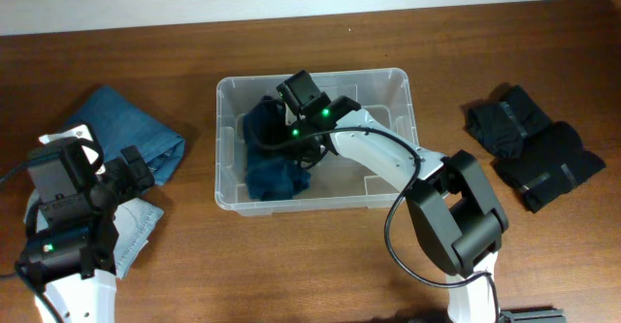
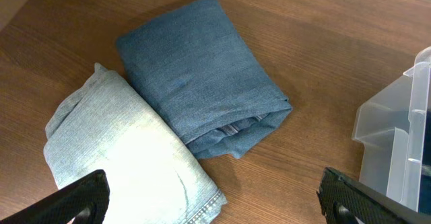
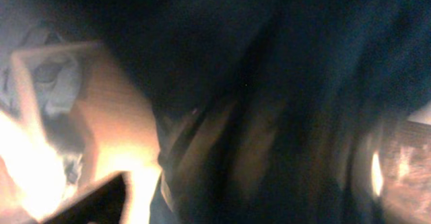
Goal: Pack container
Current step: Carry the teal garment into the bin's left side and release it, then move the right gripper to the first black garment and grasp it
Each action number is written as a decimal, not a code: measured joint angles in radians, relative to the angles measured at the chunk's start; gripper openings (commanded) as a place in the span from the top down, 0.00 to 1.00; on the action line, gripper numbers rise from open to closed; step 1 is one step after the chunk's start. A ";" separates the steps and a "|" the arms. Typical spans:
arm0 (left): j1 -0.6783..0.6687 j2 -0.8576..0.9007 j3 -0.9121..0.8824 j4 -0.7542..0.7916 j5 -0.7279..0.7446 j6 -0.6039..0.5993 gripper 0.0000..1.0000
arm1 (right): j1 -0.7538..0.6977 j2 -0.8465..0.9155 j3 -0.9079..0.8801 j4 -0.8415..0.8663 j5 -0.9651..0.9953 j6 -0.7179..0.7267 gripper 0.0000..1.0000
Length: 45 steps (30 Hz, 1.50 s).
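The clear container [image 1: 225,119] stands mid-table; its corner shows in the left wrist view [image 2: 397,136]. A dark blue garment [image 1: 267,168] lies bunched in its left half. My right gripper [image 1: 305,146] reaches down inside the container, right at this garment. In the right wrist view the dark cloth [image 3: 269,83] fills the blurred frame; one finger shows far out at the lower left and the other is hidden. My left gripper [image 2: 215,200] is open and empty, high over the edge of the folded light-blue jeans [image 2: 121,150], left of the container.
Folded mid-blue jeans [image 2: 195,69] lie beside the light pair, at the table's left [image 1: 126,129]. Black folded garments [image 1: 534,148] lie on the table right of the container. The right arm's cable loops in front of the container.
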 measured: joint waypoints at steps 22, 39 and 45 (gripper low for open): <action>0.000 0.005 0.001 0.001 0.003 -0.004 0.00 | -0.910 -0.609 0.070 -0.536 0.436 -0.236 0.02; 0.000 0.011 0.001 0.003 0.003 -0.003 0.01 | -1.530 -0.377 -0.454 -0.078 0.054 -0.434 0.01; 0.000 0.015 0.001 0.003 0.003 -0.003 0.01 | -1.519 -0.227 -0.459 -0.030 -0.071 -0.463 0.27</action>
